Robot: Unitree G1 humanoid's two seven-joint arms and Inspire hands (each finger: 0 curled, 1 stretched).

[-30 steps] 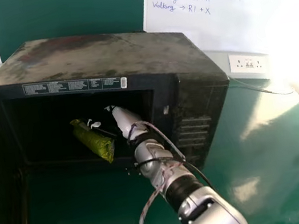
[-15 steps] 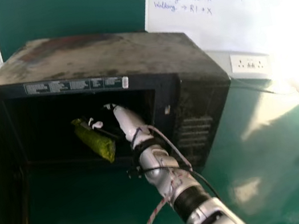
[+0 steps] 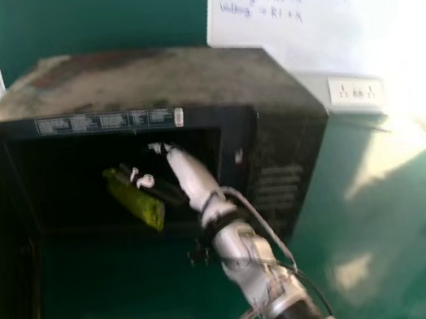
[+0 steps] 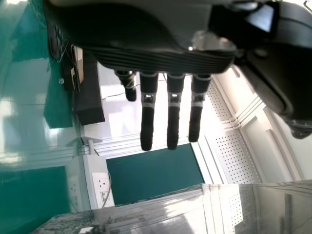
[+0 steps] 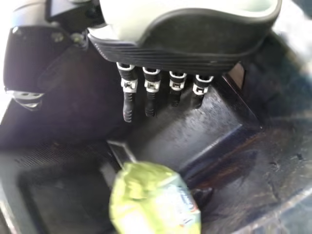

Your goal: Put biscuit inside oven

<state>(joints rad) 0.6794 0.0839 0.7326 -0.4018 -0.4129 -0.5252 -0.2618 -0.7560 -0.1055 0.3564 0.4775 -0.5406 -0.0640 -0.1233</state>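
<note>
The right hand has drifted slightly rightward, fingers straight and holding nothing, while the biscuit packet lies inside the oven just to its left (long axis slanting out rightward), so withdrawal should probably bear right.

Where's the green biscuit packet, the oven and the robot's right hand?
Biscuit packet (image 3: 136,199): head view, middle of its green wrapper.
Oven (image 3: 157,74): head view, on its top.
Right hand (image 5: 128,87): right wrist view, on one straight finger.
</note>
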